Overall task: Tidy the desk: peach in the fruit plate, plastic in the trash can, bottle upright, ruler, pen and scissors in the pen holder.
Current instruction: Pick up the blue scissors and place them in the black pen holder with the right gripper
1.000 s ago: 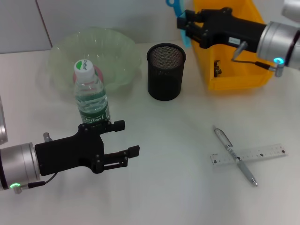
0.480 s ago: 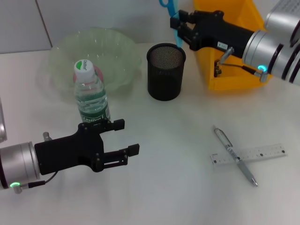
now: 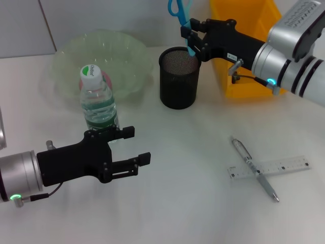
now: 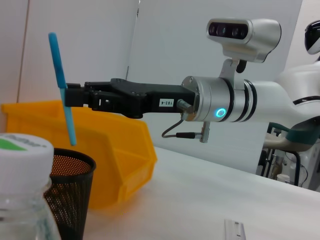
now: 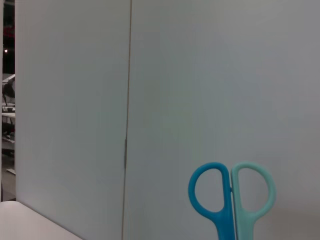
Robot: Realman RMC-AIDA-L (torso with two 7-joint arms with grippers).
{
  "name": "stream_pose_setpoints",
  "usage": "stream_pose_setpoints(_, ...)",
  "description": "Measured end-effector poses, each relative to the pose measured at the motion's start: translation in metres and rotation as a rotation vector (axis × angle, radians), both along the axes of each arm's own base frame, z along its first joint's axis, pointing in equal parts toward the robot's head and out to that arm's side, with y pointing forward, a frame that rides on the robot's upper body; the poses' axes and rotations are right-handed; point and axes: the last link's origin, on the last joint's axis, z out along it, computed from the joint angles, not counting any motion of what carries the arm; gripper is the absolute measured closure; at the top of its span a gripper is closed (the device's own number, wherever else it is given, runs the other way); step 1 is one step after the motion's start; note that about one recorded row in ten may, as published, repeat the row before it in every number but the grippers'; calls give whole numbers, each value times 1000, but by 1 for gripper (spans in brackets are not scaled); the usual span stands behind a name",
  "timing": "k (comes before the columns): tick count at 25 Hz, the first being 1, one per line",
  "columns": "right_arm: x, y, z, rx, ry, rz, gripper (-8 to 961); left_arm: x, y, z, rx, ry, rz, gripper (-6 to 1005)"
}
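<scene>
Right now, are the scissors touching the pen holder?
Apart. The left wrist view shows the scissors, held by the right gripper, with their tip hanging clear above the pen holder rim.

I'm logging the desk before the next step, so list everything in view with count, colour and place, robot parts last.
scissors: one, blue handles, held upright above the pen holder's rim
pen holder: one, black mesh, centre back of the desk
water bottle: one, clear with green label and white cap, upright in front of the fruit plate
fruit plate: one, pale green translucent, back left
bin: one, yellow, back right
pen: one, silver, front right, lying across the ruler
ruler: one, clear, front right, under the pen
left gripper: black, fingers open, front left beside the water bottle
right gripper: black, shut on the scissors
</scene>
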Motion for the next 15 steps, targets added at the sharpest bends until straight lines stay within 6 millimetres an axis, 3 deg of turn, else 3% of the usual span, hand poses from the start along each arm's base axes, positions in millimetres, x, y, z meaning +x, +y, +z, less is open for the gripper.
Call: stream_pose_setpoints(15,7,-1,-13,-25,-22,-57,706,2,1,1,4,-13,-4,206)
